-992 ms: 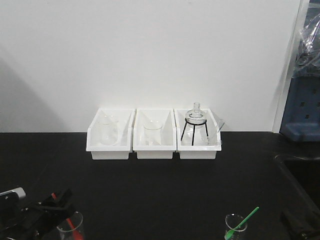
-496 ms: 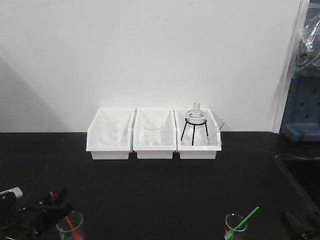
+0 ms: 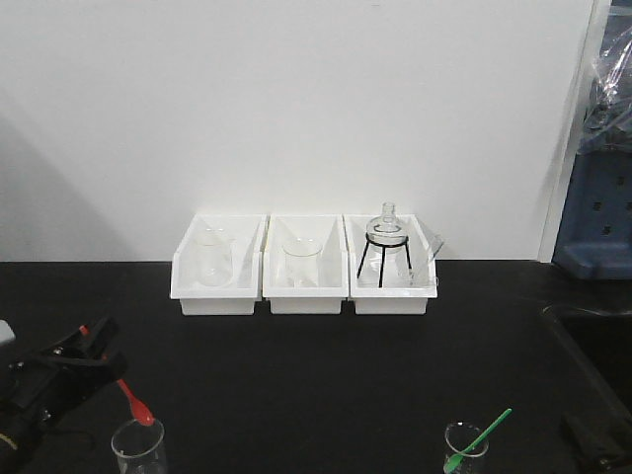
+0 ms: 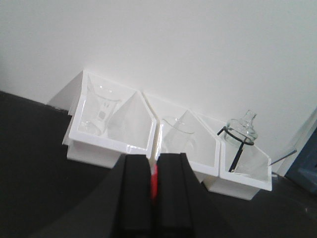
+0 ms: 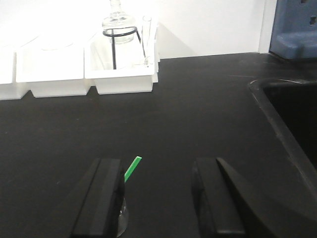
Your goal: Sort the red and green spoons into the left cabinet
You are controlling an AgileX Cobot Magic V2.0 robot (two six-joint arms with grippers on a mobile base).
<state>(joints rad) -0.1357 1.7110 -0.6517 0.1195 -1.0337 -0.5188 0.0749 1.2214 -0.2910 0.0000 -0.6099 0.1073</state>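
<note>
Just above beaker (image 3: 138,452) rim, red spoon (image 3: 129,398) in left jaws, tabletop (image 3: 316,375) ahead

three white bins (image 3: 306,301), one red spoon (image 3: 133,403), one green spoon (image 3: 481,436)

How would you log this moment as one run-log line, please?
left gripper shut on red spoon | red spoon above left beaker | right gripper open | green spoon in right beaker
</note>
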